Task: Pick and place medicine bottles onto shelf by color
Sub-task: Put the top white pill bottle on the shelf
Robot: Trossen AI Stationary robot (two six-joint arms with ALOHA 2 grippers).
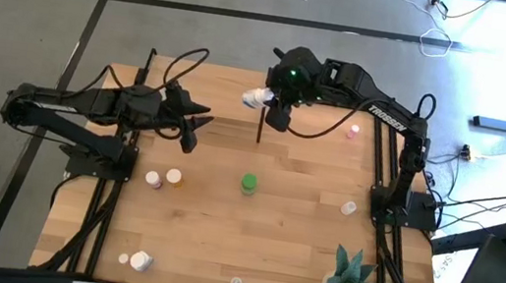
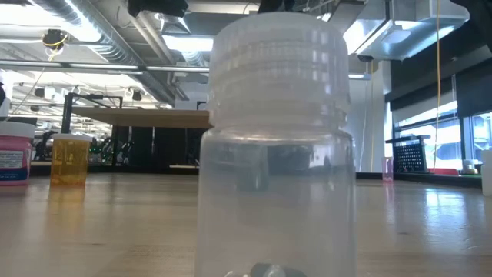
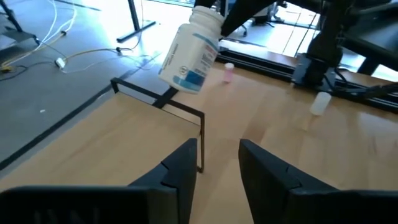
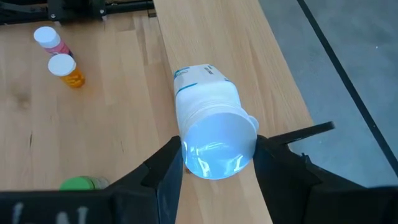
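Note:
My right gripper (image 4: 214,165) hangs over the table's far middle, shut on a white medicine bottle with a blue label (image 3: 189,53) (image 1: 258,98). The bottle is in the air beside the shelf's black corner post (image 3: 200,143) (image 1: 260,128). My left gripper (image 3: 214,165) (image 1: 191,134) stands open at the table's left and points toward the bottle, with nothing between its fingers. A green bottle (image 1: 249,183) stands mid-table, and a pink (image 4: 48,38) and an orange bottle (image 4: 65,68) stand to its left. My right gripper pinches the white bottle at its cap end (image 4: 214,134) between its two fingers, one on each side. The fingers slant down from the table's far right. The bottle is lifted clear and hangs tilted, its base (image 3: 177,78) lower than its cap.
A clear bottle (image 2: 277,154) (image 1: 236,282) stands at the near edge, close to the low camera. Small bottles stand at the near left (image 1: 139,260) and on the right side (image 1: 348,207) (image 1: 354,131). A green spiky plant (image 1: 353,280) fills the near right corner.

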